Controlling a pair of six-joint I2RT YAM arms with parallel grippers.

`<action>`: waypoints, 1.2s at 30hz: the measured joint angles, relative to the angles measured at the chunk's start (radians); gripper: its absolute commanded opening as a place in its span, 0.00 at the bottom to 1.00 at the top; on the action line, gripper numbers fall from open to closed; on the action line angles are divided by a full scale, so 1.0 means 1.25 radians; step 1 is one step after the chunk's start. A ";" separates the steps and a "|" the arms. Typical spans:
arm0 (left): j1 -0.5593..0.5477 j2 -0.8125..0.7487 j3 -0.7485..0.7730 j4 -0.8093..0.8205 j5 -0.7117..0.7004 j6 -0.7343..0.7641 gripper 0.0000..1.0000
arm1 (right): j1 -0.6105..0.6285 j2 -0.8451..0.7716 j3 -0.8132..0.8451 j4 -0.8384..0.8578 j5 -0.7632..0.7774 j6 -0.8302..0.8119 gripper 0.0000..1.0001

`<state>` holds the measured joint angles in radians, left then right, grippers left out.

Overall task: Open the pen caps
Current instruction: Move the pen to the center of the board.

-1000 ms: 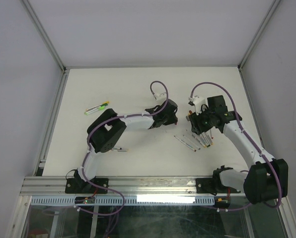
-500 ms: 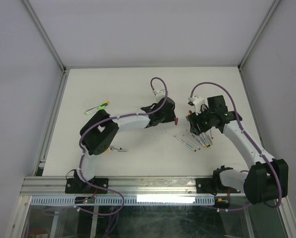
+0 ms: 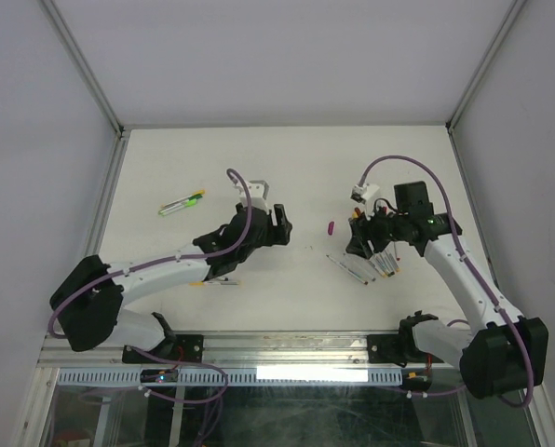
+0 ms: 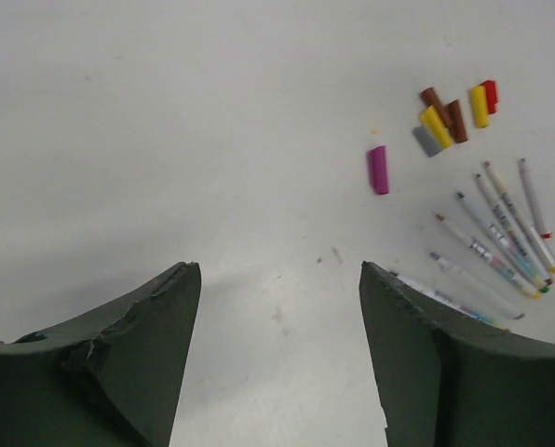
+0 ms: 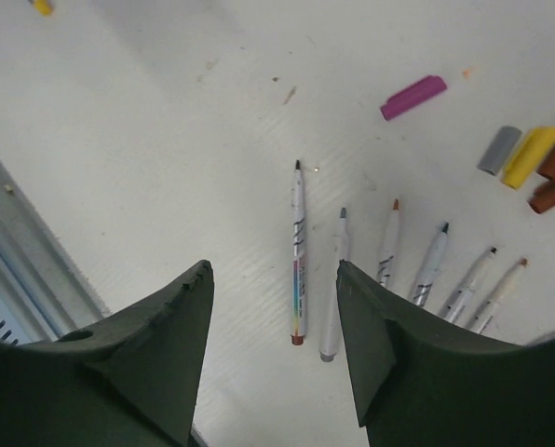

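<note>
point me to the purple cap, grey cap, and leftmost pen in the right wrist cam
purple cap (image 5: 413,97), right wrist view, middle of its body
grey cap (image 5: 498,149), right wrist view, middle of its side
leftmost pen (image 5: 298,251), right wrist view, mid-barrel

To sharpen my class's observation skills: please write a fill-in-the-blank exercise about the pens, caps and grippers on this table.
1. The left gripper and right gripper both stand ____, holding nothing.
2. The pens near the cluster of caps lie with their caps ____.
3. The cap lying alone, apart from that cluster, is coloured ____.
4. In the left wrist view, ____ caps of that cluster are yellow.
Missing words: open, off, purple, two.
</note>
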<state>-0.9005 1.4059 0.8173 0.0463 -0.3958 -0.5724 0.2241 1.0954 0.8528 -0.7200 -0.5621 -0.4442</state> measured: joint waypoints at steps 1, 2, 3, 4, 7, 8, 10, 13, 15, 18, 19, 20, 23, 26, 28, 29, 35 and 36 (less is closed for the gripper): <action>0.003 -0.024 -0.029 0.000 -0.008 0.005 0.79 | 0.000 -0.002 0.000 -0.003 -0.019 -0.007 0.58; 0.004 -0.050 -0.059 0.000 -0.020 0.007 0.82 | 0.000 -0.004 0.000 -0.006 -0.043 -0.017 0.58; 0.004 -0.071 -0.081 -0.001 -0.026 0.009 0.85 | 0.001 -0.005 0.000 -0.009 -0.064 -0.025 0.58; 0.004 -0.099 -0.109 0.002 -0.036 0.009 0.89 | 0.002 -0.006 0.000 -0.011 -0.084 -0.033 0.58; 0.005 -0.180 -0.182 0.008 -0.055 0.006 0.99 | 0.016 -0.007 0.001 -0.015 -0.136 -0.056 0.58; 0.005 -0.198 -0.197 0.012 -0.060 0.006 0.99 | 0.023 -0.007 0.001 -0.015 -0.152 -0.066 0.58; 0.010 -0.231 -0.230 0.021 -0.067 -0.001 0.99 | 0.041 -0.005 0.001 -0.017 -0.190 -0.092 0.58; 0.037 -0.262 -0.264 0.034 -0.049 -0.012 0.99 | 0.063 0.006 0.002 -0.025 -0.246 -0.146 0.58; 0.087 -0.287 -0.287 0.050 -0.006 -0.021 0.99 | 0.073 0.019 0.005 -0.035 -0.278 -0.185 0.58; 0.219 -0.350 -0.341 0.099 0.094 -0.056 0.99 | 0.093 0.052 0.028 -0.047 -0.314 -0.240 0.57; 0.251 -0.368 -0.353 0.107 0.119 -0.064 0.99 | 0.103 0.062 0.038 -0.048 -0.317 -0.250 0.57; 0.291 -0.388 -0.365 0.114 0.151 -0.077 0.99 | 0.118 0.073 0.049 -0.047 -0.317 -0.259 0.57; 0.377 -0.433 -0.377 0.126 0.236 -0.103 0.99 | 0.186 0.103 0.074 -0.026 -0.302 -0.269 0.57; 0.432 -0.459 -0.372 0.121 0.303 -0.117 0.99 | 0.261 0.138 0.090 0.000 -0.270 -0.269 0.56; 0.457 -0.466 -0.345 0.082 0.332 -0.117 0.99 | 0.302 0.169 0.103 0.016 -0.245 -0.266 0.56; 0.464 -0.467 -0.327 0.061 0.340 -0.114 0.99 | 0.323 0.187 0.113 0.024 -0.231 -0.261 0.56; 0.470 -0.518 -0.158 -0.078 0.336 -0.048 0.99 | 0.428 0.310 0.171 0.089 -0.160 -0.222 0.56; 0.470 -0.538 -0.125 -0.105 0.328 -0.029 0.99 | 0.444 0.330 0.181 0.099 -0.150 -0.213 0.56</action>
<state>-0.3130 0.7334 0.6617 -0.0853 0.0143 -0.6090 0.7792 1.5078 1.0790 -0.5968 -0.7498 -0.7101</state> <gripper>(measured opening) 0.990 0.560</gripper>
